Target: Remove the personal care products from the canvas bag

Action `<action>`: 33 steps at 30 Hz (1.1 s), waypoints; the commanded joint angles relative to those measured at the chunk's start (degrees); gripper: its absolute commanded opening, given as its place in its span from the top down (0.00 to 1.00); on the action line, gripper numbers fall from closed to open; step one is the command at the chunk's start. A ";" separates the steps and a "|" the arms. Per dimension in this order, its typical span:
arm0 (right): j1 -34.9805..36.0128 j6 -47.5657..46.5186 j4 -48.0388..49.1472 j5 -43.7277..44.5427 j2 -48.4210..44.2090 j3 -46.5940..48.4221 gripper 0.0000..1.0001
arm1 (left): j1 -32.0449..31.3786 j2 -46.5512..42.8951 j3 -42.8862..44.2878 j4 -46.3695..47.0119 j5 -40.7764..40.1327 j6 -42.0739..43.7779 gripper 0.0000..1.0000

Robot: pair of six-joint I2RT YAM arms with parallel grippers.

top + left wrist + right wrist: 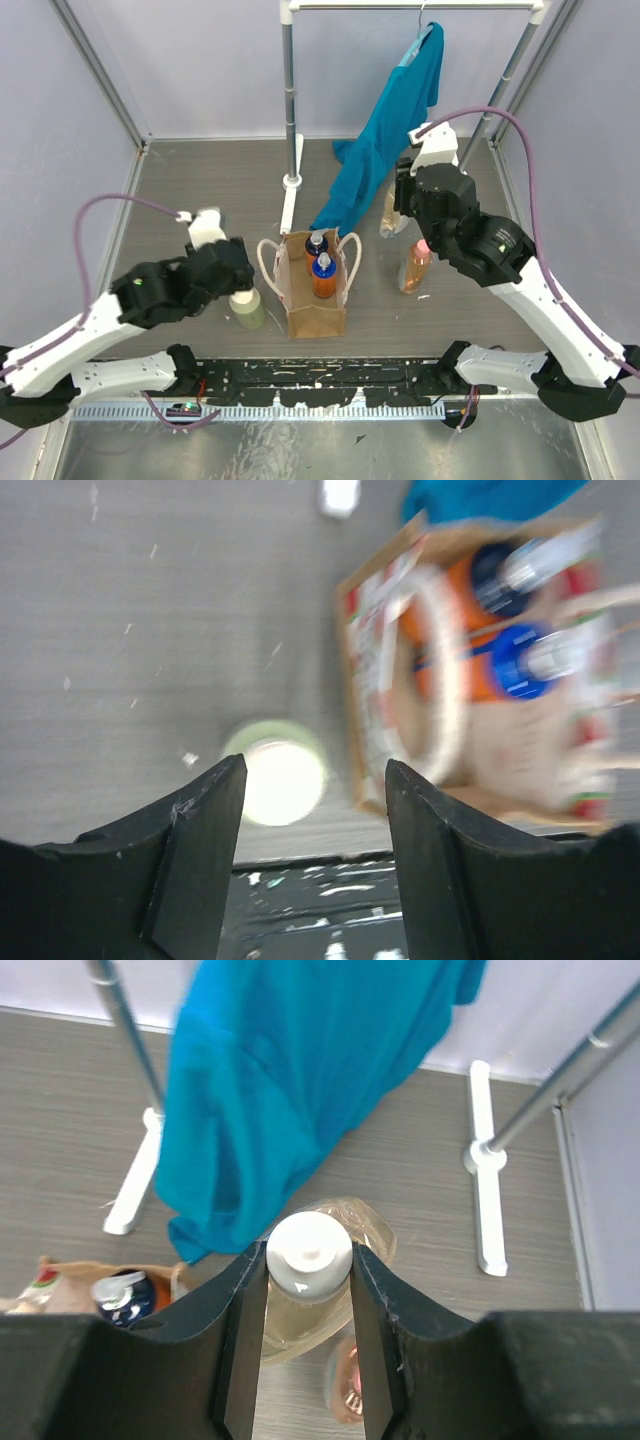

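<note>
Unloading is part done. Two blue-capped bottles point(322, 275) stand inside the bag point(315, 312) at the table's point(200, 190) near centre. Three bottles are out: the green bottle point(247, 307) just left of the bag, the pink-cap bottle point(414, 266) to its right, and the white-cap bottle point(300, 1328) beyond that, beside the hanging cloth point(300, 1080).

Step in hand, as judged: set-down of the white-cap bottle on the right side.

- Right tool point(308, 1260): pinches the white-cap bottle at its cap, one finger against each side. Whether the bottle base rests on the table cannot be told.
- Left tool point(313, 778): spread wide and holding nothing. It hangs above the green bottle, whose cap shows between and below the fingers, apart from both. The bag lies just to its right.

Next move, as judged:

1. Confirm that the white-cap bottle stands upright, clear of the pink-cap bottle and the cloth.
2. Spread the right tool and lift it straight up.
3. Lower one tool between the bag handles and grip a blue-capped bottle at the neck. The two stand close together, so a narrow, vertical approach is required.
</note>
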 commanded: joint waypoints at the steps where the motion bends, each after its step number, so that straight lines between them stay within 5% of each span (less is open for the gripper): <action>1: -5.93 -1.16 14.80 -3.07 -2.73 -6.12 0.93 | -0.26 1.76 16.13 -3.89 -2.80 5.60 0.35; 6: -13.12 -0.43 22.34 -6.94 -3.04 -16.64 0.93 | -2.61 8.29 29.42 -2.73 2.16 11.99 0.37; 10: -18.28 0.59 26.98 -10.36 -2.51 -23.94 0.93 | -4.49 13.31 31.79 2.33 4.47 15.39 0.36; 17: -23.83 3.34 27.93 -15.21 0.93 -30.26 0.92 | -4.51 18.44 22.50 15.53 10.70 16.87 0.35; 29: -24.12 7.86 26.99 -17.71 2.91 -32.53 0.86 | -4.56 28.38 11.03 30.39 9.20 20.18 0.35; 33: -24.09 8.16 26.37 -18.72 3.06 -32.09 0.72 | -4.54 32.24 11.28 30.54 6.01 20.34 0.34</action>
